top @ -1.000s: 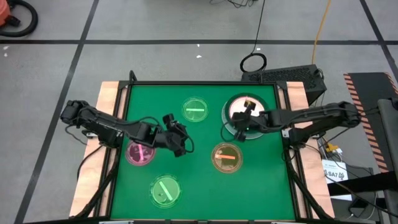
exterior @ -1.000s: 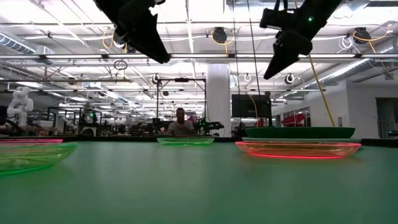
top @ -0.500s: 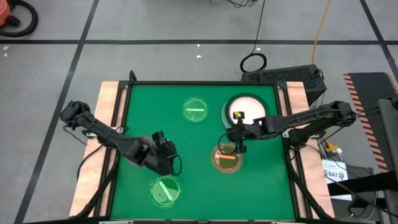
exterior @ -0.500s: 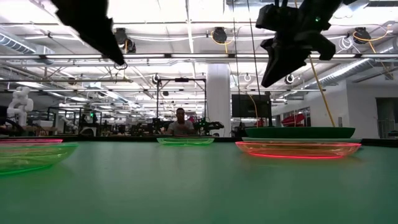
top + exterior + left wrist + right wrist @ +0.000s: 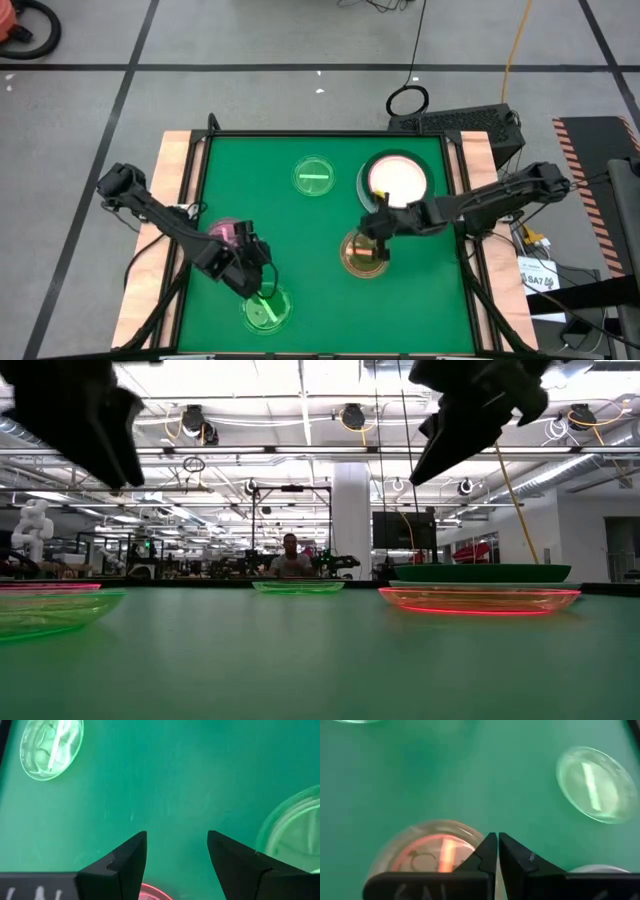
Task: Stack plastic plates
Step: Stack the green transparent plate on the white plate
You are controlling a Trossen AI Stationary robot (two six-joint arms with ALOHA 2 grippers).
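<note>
Plates lie spread on the green worktop (image 5: 310, 225). Nearest is a small see-through green plastic plate (image 5: 266, 307), with the left gripper (image 5: 262, 285) over its far edge, fingers wide and empty. Beyond it sits a pink see-through plate (image 5: 226, 234). Right of it, the right gripper (image 5: 381, 248) hangs over an amber see-through plate (image 5: 362, 254), fingers pressed together. Farther off are another green see-through plate (image 5: 314, 177) and a cream plate on a dark-green plate (image 5: 398, 180).

Amber dish (image 5: 479, 600) sitting on green table (image 5: 320, 660), dark-green plate (image 5: 480, 573) lying behind it, two dark grippers hanging overhead, person (image 5: 291, 557) sitting far behind.
</note>
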